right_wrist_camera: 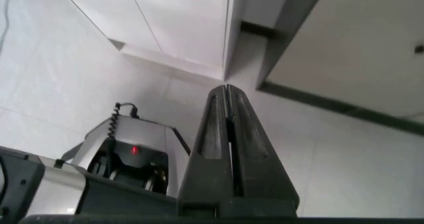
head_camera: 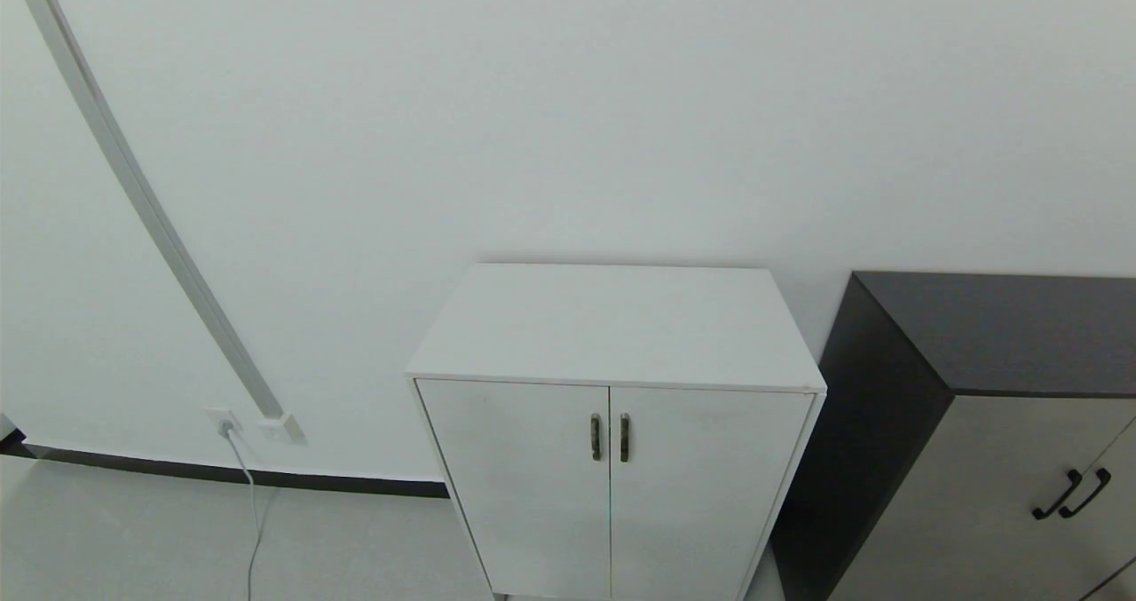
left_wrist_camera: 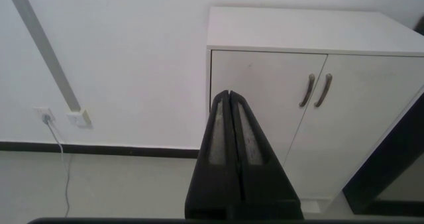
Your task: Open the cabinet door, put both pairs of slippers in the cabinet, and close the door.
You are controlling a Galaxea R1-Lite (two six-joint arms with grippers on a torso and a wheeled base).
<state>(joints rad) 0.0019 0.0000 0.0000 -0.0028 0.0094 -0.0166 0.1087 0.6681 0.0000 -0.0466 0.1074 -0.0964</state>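
A white two-door cabinet (head_camera: 612,486) stands against the wall with both doors shut. Its two dark handles (head_camera: 610,437) sit side by side at the middle seam. The left wrist view shows the same cabinet (left_wrist_camera: 311,118) and handles (left_wrist_camera: 315,90) ahead of my left gripper (left_wrist_camera: 229,95), which is shut with nothing in it and held short of the left door. My right gripper (right_wrist_camera: 227,89) is shut and empty, pointing down at the floor near the cabinet's lower corner (right_wrist_camera: 225,71).
A dark cabinet (head_camera: 976,432) with black handles (head_camera: 1071,493) stands close on the right of the white one. A wall socket (head_camera: 224,422) with a white cable and a slanted cable duct (head_camera: 142,201) lie to the left. Pale floor tiles (head_camera: 177,539) spread left of the cabinet.
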